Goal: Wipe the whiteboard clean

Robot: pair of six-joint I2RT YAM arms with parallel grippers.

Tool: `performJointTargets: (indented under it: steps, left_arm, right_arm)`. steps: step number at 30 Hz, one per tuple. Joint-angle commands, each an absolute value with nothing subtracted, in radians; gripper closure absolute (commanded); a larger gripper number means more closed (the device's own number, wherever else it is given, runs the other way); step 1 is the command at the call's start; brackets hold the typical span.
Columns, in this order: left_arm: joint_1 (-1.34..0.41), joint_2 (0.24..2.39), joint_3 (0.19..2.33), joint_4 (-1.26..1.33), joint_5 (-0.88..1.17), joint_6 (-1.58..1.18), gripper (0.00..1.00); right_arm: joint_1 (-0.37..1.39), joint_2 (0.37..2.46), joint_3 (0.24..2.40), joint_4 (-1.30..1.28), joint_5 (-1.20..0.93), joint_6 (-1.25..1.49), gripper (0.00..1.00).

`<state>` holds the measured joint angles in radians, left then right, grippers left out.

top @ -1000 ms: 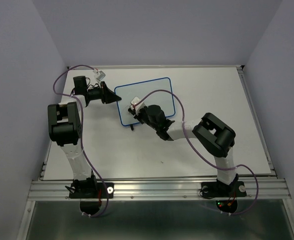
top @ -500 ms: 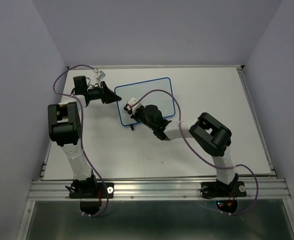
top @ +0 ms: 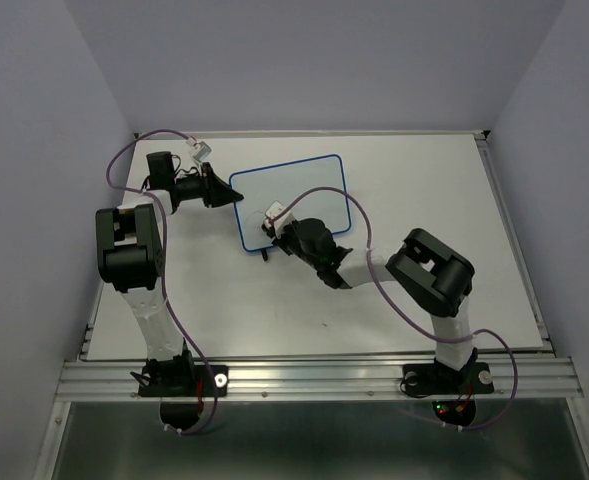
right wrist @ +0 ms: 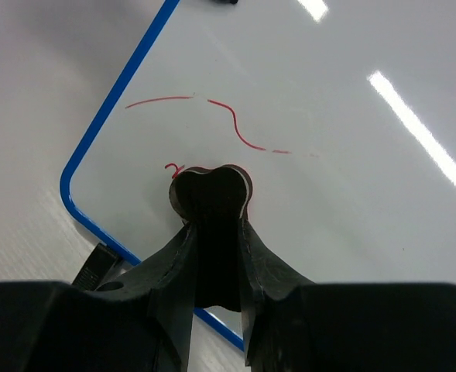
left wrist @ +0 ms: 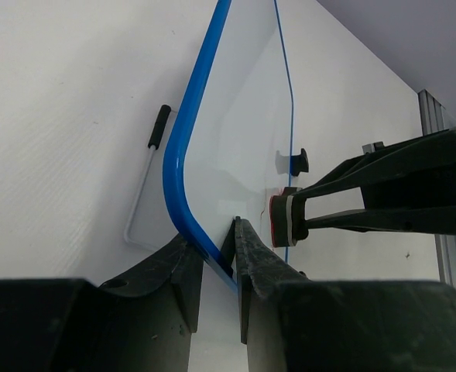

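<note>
The whiteboard [top: 314, 168] lies on the counter [top: 424, 200], toward the back and left of the middle. The left end effector [left wrist: 218, 252] is clenched on its blue rim [left wrist: 183, 147] at a corner. The right end effector [right wrist: 210, 194] grips a small eraser [left wrist: 280, 219], pressed on the board right by thin red lines [right wrist: 235, 128]

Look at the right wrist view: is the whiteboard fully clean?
No, a red line crosses the whiteboard just beyond the eraser in the right gripper.

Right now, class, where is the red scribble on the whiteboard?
In the right wrist view, the red scribble crosses the whiteboard near its rounded corner, just beyond the eraser in the right hand.
</note>
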<state>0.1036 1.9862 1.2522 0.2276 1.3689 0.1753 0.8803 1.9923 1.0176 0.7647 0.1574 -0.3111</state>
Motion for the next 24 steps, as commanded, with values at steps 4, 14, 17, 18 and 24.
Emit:
performJointTargets:
  steps: [4, 14, 17, 18, 24]
  left_arm:
    - [0.098, 1.948, 1.258, 0.285, 1.279, 0.293, 1.0]
    - [0.094, 1.939, 1.247, 0.285, 1.275, 0.302, 1.0]
    - [0.095, 1.937, 1.247, 0.285, 1.275, 0.301, 1.0]
    - [0.095, 1.937, 1.247, 0.285, 1.273, 0.301, 1.0]
    - [0.095, 1.937, 1.249, 0.285, 1.27, 0.298, 1.0]
  right_arm:
    - [0.874, 2.082, 1.25, 0.686, 0.236, -0.299, 0.99]
    - [0.874, 2.089, 1.381, 0.476, 0.547, -0.164, 0.99]
    - [0.874, 2.074, 1.356, 0.453, 0.638, -0.152, 0.99]
    - [0.874, 2.071, 1.353, 0.445, 0.655, -0.149, 0.99]
    - [0.874, 2.063, 1.336, 0.416, 0.594, -0.138, 0.99]
